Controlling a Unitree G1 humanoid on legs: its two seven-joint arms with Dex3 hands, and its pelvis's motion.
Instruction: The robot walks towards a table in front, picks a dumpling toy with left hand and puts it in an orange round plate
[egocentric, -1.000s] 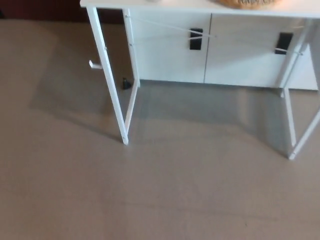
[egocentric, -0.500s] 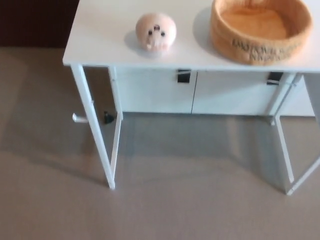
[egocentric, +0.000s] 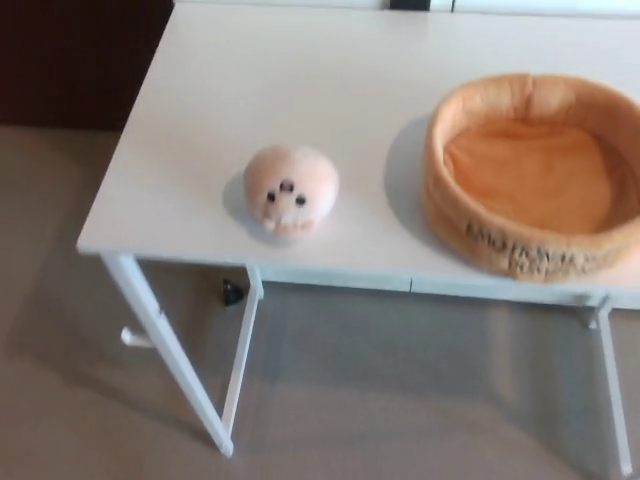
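Since the earlier pictures the whole view has shifted: the camera has moved up to the table, and nothing on it has changed place. Note that the round, pale pink soft dumpling toy (egocentric: 291, 189), with small dark face marks, now lies near the middle of the head view instead of near its upper edge. It rests on the white rectangular table top (egocentric: 300, 90), close to the near edge and toward the table's left end.

To the toy's right, apart from it with bare table top between, stands the orange round plate (egocentric: 535, 175), a soft, raised-rim dish with dark lettering on its near wall. It holds nothing. Its right side runs out of view.

Neither robot hand shows, so you cannot tell whether the fingers are apart or together.

The toy is nearly round, so no long axis governs the approach. It lies left of the picture's centre, which judges the left hand the nearer one. Expect to bring that hand forward over the near table edge, then carry the toy rightward to the plate.

Below, white table legs (egocentric: 170, 360) stand on a beige floor (egocentric: 60, 420).
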